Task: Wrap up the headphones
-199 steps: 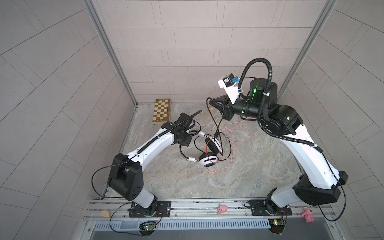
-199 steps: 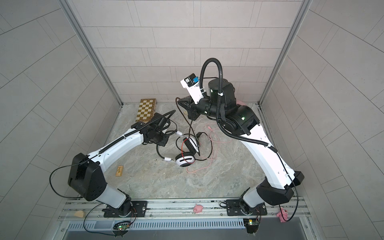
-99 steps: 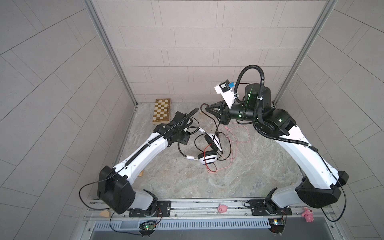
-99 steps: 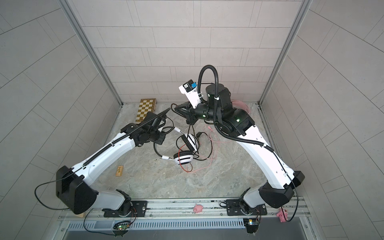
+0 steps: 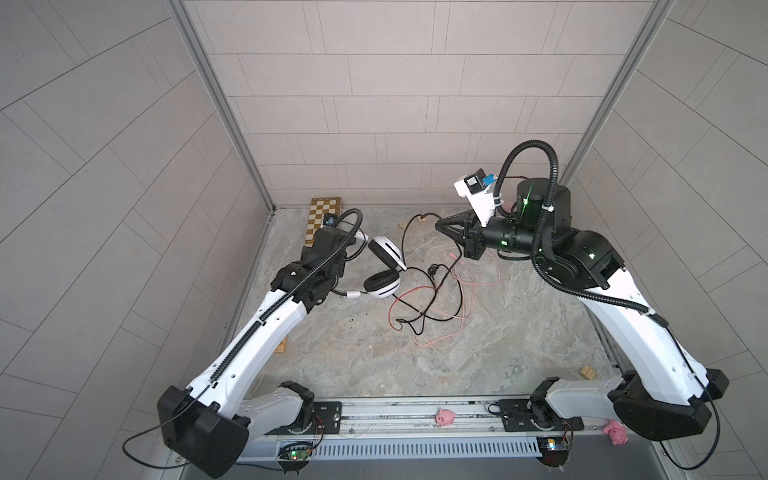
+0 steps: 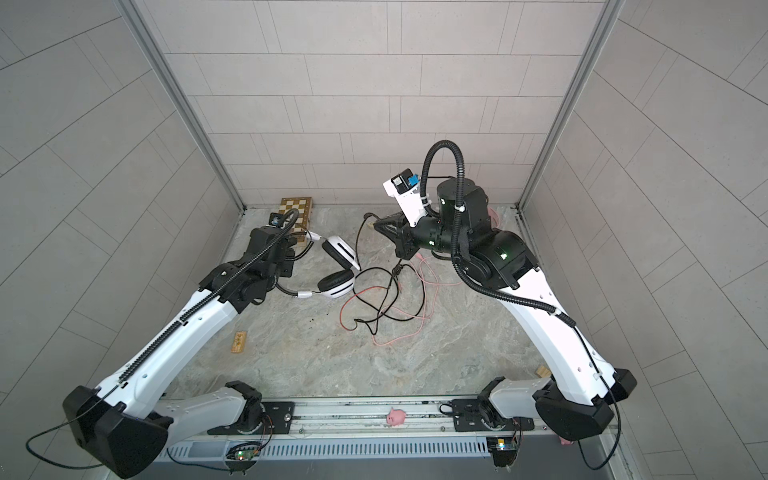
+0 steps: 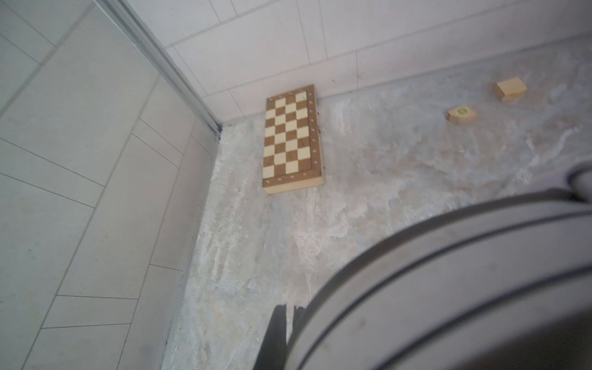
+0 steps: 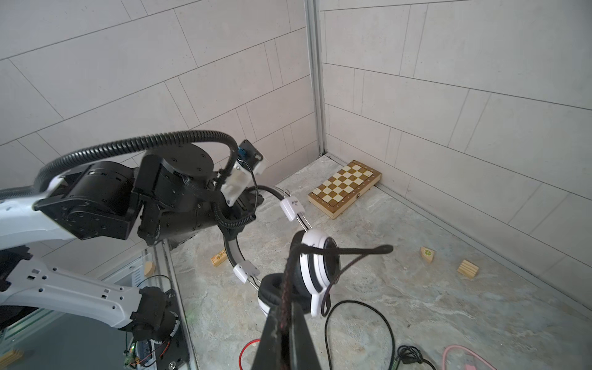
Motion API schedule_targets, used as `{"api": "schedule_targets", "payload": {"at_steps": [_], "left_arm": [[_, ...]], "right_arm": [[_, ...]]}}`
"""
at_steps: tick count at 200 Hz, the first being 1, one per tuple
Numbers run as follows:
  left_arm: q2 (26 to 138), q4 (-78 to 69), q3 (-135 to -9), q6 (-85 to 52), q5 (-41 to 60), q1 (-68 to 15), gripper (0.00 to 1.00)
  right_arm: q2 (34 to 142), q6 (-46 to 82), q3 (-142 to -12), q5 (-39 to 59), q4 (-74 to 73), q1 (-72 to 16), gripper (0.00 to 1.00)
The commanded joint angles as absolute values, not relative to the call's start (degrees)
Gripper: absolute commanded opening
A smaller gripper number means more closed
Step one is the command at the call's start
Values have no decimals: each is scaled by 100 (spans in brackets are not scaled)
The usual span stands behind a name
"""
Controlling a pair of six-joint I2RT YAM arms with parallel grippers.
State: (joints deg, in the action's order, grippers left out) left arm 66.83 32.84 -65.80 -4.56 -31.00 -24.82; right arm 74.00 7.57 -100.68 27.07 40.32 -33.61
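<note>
The white headphones [image 5: 384, 270] with black stripes hang above the floor at the back left. My left gripper [image 5: 350, 254] is shut on their black headband. In the left wrist view the curved headband fills the lower right of the frame beside the closed jaws [image 7: 290, 312]. My right gripper [image 5: 439, 226] is raised at the back middle, shut on the braided black and red cord [image 8: 286, 288]. That cord hangs loosely to the ear cup [image 8: 315, 266]. Its slack lies tangled on the floor [image 5: 432, 299] with a pink cord [image 5: 461, 328].
A folded chessboard [image 5: 322, 220] lies in the back left corner, close behind my left wrist. Small wooden blocks [image 7: 509, 89] sit by the back wall, and others lie at the left [image 5: 281, 345] and right [image 5: 586, 372] edges. Pink pig toys [image 5: 444, 417] rest on the front rail.
My left arm has carried the headphones left and back toward the chessboard. My right gripper has swung slightly, still holding the cord, which now hangs loosely between that gripper and the ear cup.
</note>
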Motion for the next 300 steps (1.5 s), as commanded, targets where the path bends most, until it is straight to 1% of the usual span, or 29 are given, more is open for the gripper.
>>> {"api": "schedule_targets", "payload": {"at_steps": [1, 37, 78, 103, 126, 141, 158, 166, 202, 210, 238, 264, 300], "left_arm": [[6582, 2038, -6520, -254, -3948, -2520, 0], [6945, 56, -6041, 986, -4242, -2612, 0], [7536, -2232, -5642, 1868, -3825, -2611, 0], [7844, -2260, -5783, 2451, -2646, -2627, 0], [7828, -2598, -5530, 3030, -1327, -2628, 0], [7767, -2409, -5525, 2965, -447, -2611, 0], [7755, -1530, -5825, 3136, 913, -2565, 0], [7778, -1224, -5932, 3307, 1401, -2563, 0], [7817, -889, -6094, 3068, 2312, -2597, 0], [7819, -679, -6187, 3057, 2432, -2624, 0], [7877, -301, -6354, 3189, 2386, -2799, 0], [7840, -179, -6296, 3256, 2531, -2937, 0], [7818, 316, -6385, 3460, 2632, -3111, 0]], "right_arm": [[7319, 395, -9959, 2051, 4586, -3364, 0], [7445, 86, -9955, 2207, 5192, -3478, 0], [7451, -385, -9855, 2237, 5728, -3917, 0], [7386, -606, -9918, 2517, 5944, -4165, 0], [7202, -675, -9905, 2798, 5900, -4197, 0], [7070, -728, -9862, 2917, 5811, -4197, 0], [7046, -782, -9929, 2934, 5760, -4190, 0], [7065, -800, -9990, 2961, 5736, -4171, 0], [7337, -769, -10262, 3524, 5459, -3866, 0], [7408, -720, -10298, 3727, 5339, -3759, 0], [7838, -689, -10757, 4134, 5322, -3699, 0], [8073, -563, -10928, 3800, 5083, -3556, 0], [8230, 296, -10850, 3814, 3963, -2792, 0]]}}
